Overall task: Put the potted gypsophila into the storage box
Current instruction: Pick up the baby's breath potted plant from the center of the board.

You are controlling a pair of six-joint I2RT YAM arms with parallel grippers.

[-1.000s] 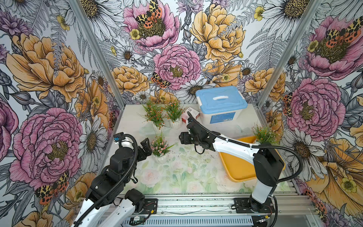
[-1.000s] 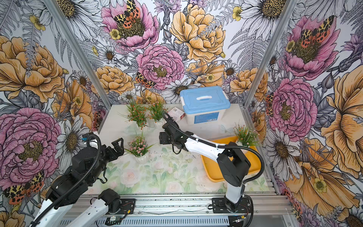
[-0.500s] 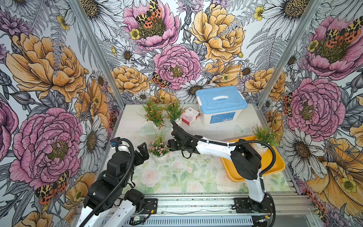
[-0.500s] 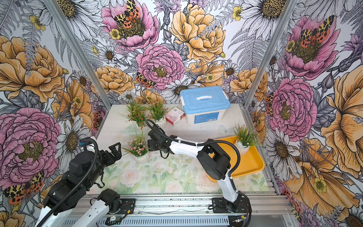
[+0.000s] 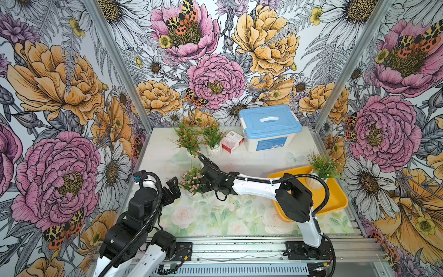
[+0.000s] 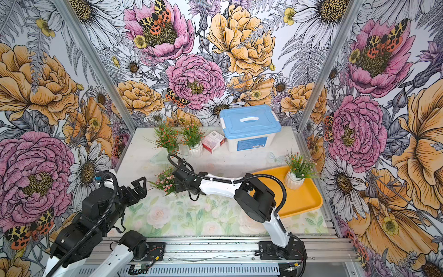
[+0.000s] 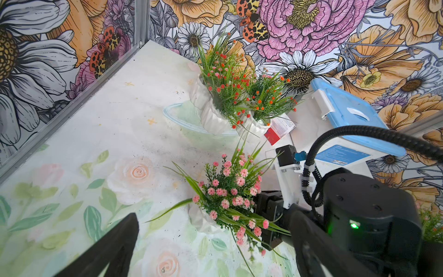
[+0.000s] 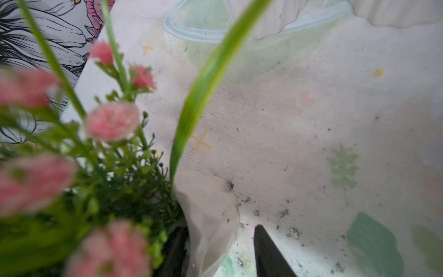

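Storage box [image 5: 335, 201]: yellow-orange; front potted gypsophila [image 5: 191, 182]: white ribbed pot, pink blossoms; rear potted gypsophila [image 5: 188, 139]: orange-red blossoms; bin [image 5: 271, 121]: white, blue lid.

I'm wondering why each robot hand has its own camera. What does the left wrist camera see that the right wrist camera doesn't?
Only the left wrist view shows two orange-red flowered pots, the blue-lidded box, the red carton and the right arm. Only the right wrist view shows the right fingers up close, one on each side of the white pot wall. Both show the pink-flowered pot and the flowery table mat.
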